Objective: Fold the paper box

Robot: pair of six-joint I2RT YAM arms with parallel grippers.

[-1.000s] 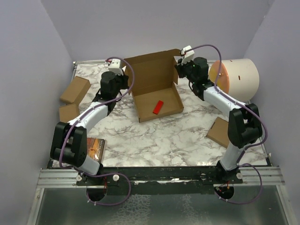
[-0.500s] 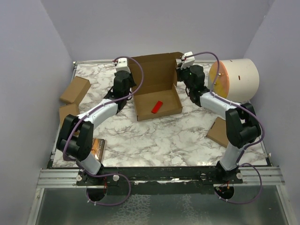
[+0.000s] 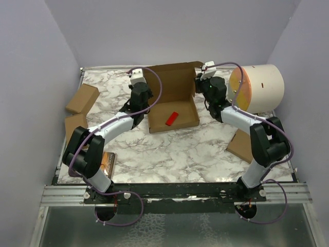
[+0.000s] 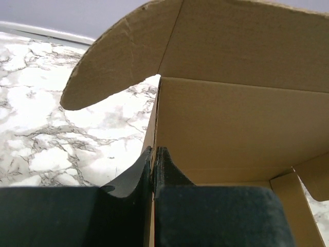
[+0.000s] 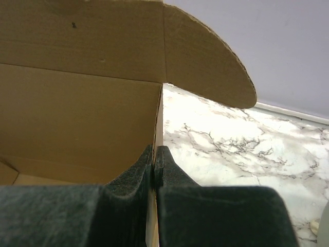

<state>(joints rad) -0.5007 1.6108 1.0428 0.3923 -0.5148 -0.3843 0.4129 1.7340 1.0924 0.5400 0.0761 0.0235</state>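
Pinching, left side: the left gripper is clenched on the left side wall of the paper box; in the left wrist view its dark fingers stand pressed together with the thin cardboard edge between them.
Pinching, right side: the right gripper grasps the opposite, right side wall in the same way; in the right wrist view the wall runs straight out from between its fingers.
Paper box place: it sits on the marble table, at the far middle part, between the two arms.
Paper box shape: the tray is open to the top and the hinged lid stands up at the far side, leaning a little backward.
Lid flaps: one rounded flap sticks out at each end of the lid, seen over each gripper in the wrist views.
Inside the box: a small red piece lies flat on the floor of the tray.
Left of the table: two small brown boxes lie near the left wall, well apart from the paper box.
Right of the table: a cream cylinder with orange end lies on its side, and another small brown box is nearer to the arm base.
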